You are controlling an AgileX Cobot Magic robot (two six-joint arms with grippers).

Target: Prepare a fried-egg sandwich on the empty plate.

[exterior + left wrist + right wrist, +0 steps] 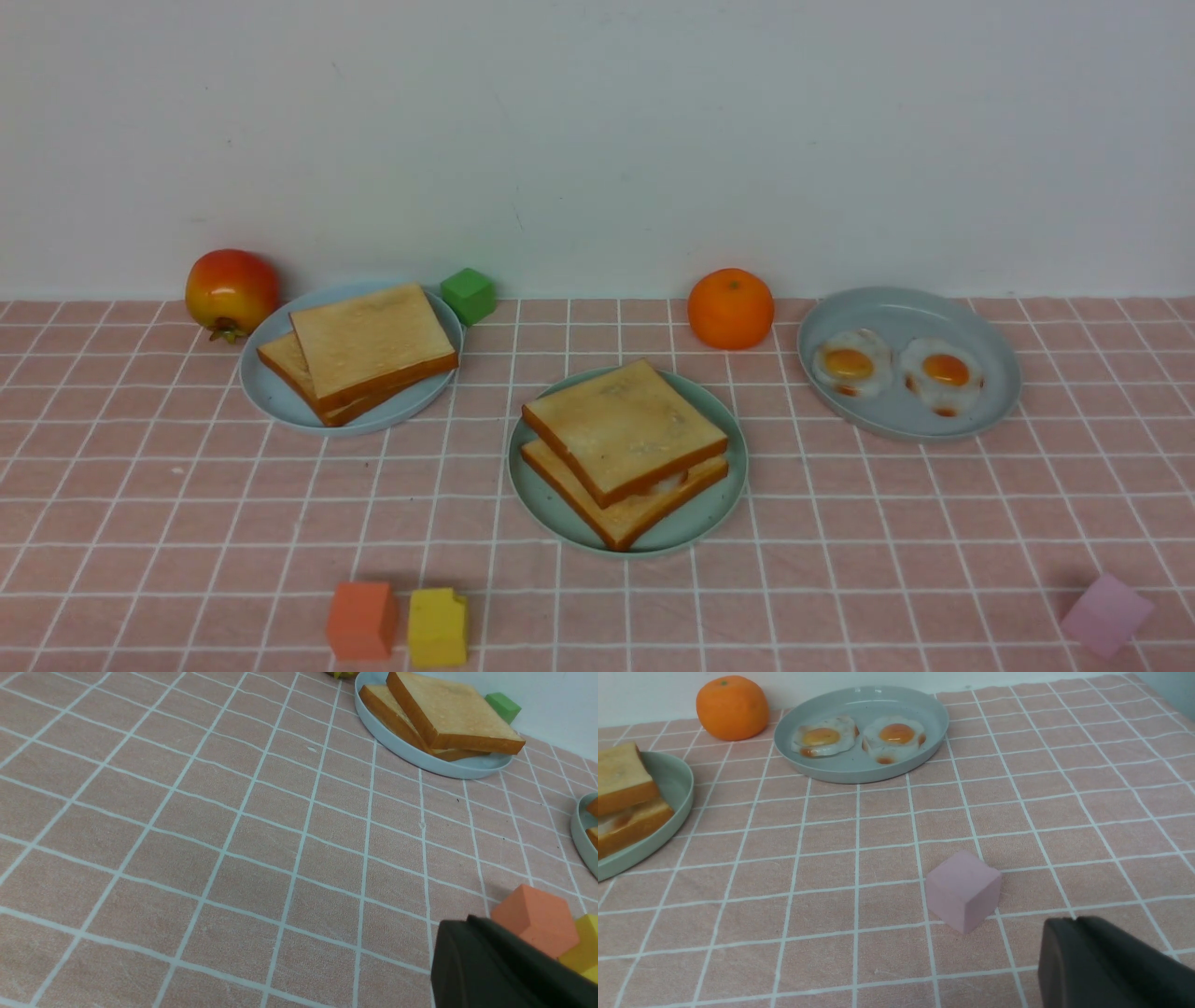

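Observation:
The fried-egg sandwich (624, 448) lies on the mint-green plate (724, 504) at the middle of the table: two toast slices, with a bit of egg white (667, 483) showing between them. The right wrist view catches its edge (626, 798) and the plate's rim (677, 788). Neither arm shows in the front view. My left gripper (467, 921) is shut and holds nothing; it hovers low over the cloth beside the orange cube (537, 919). My right gripper (1073, 921), its fingers pressed together and holding nothing, sits close to the pink cube (964, 891).
A grey-blue plate (280, 397) at back left carries stacked plain toast (369, 350). Another plate (896, 308) at back right holds two fried eggs (943, 373). A red fruit (231, 291), a green cube (469, 295) and an orange (730, 308) stand near the wall. A yellow cube (437, 627) lies in front.

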